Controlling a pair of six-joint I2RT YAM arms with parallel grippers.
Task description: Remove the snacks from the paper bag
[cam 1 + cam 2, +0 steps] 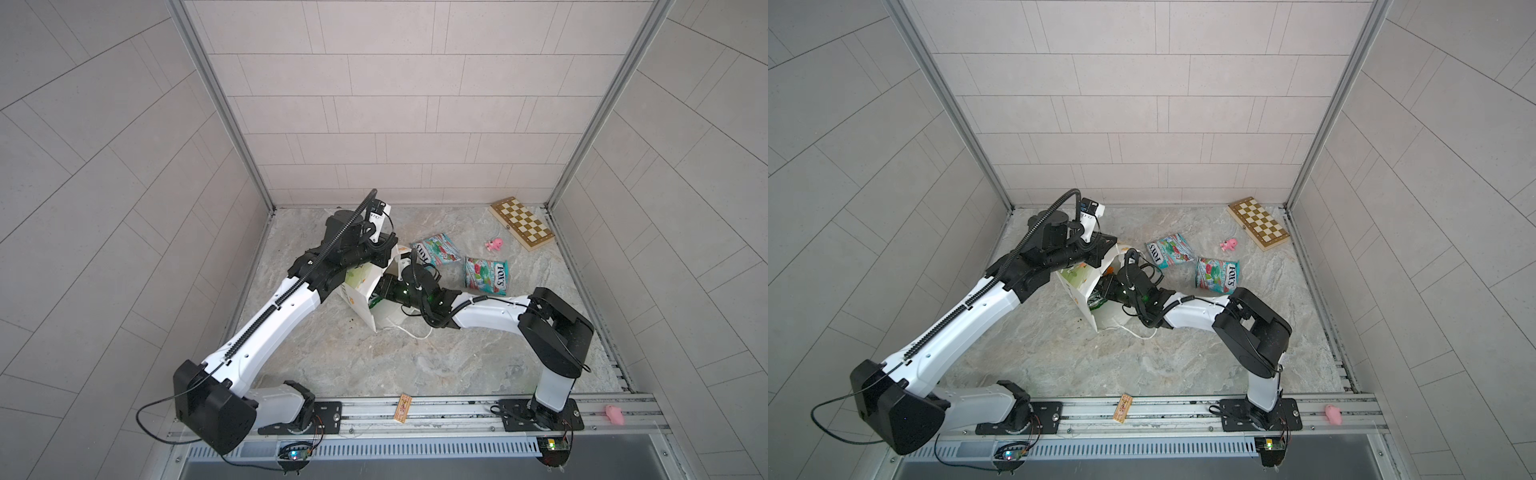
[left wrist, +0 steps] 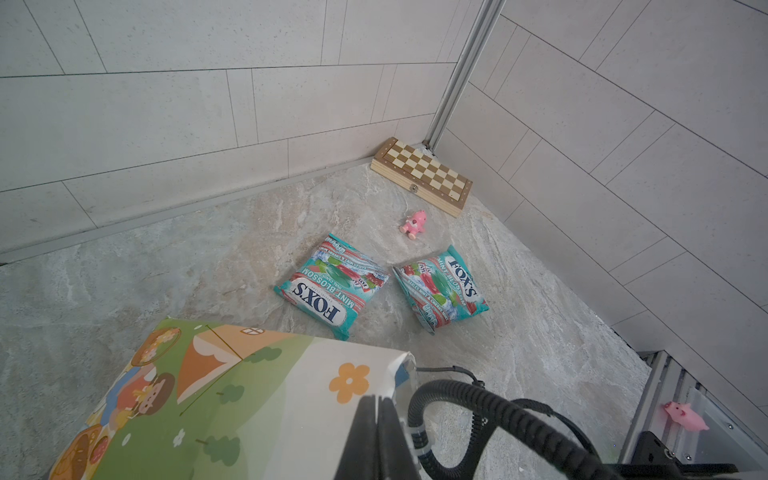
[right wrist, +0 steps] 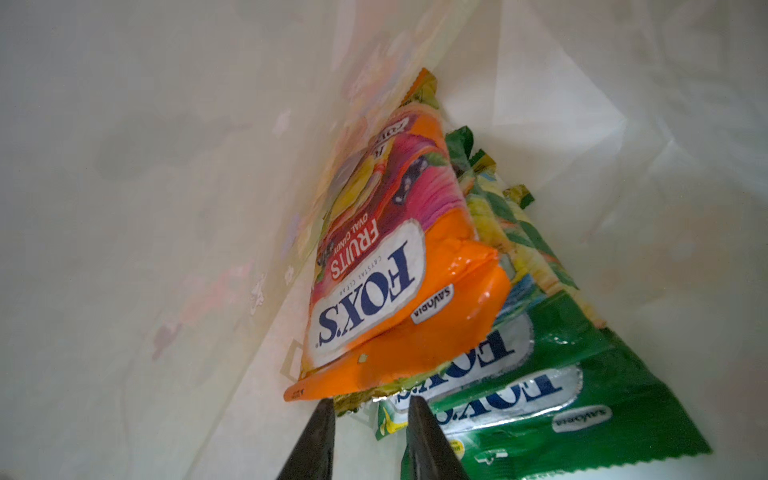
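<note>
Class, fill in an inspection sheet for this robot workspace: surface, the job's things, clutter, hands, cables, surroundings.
Surface: grey marbled tabletop, no spills seen.
Job's things: white flower-printed paper bag tipped over; two teal-red FOX'S packets out on the tabletop; orange-pink FOX'S packet and green FOX'S packets inside the bag.
Clutter: small pink toy; checkered wooden board; second pink toy and small printed card on the front rail.
Hands: left hand shut on the bag's rim; right hand inside the bag, open, at the packets' edge.
Cables: black cable loop beside the left base.
Surroundings: pale tiled walls; nothing else seen.
</note>
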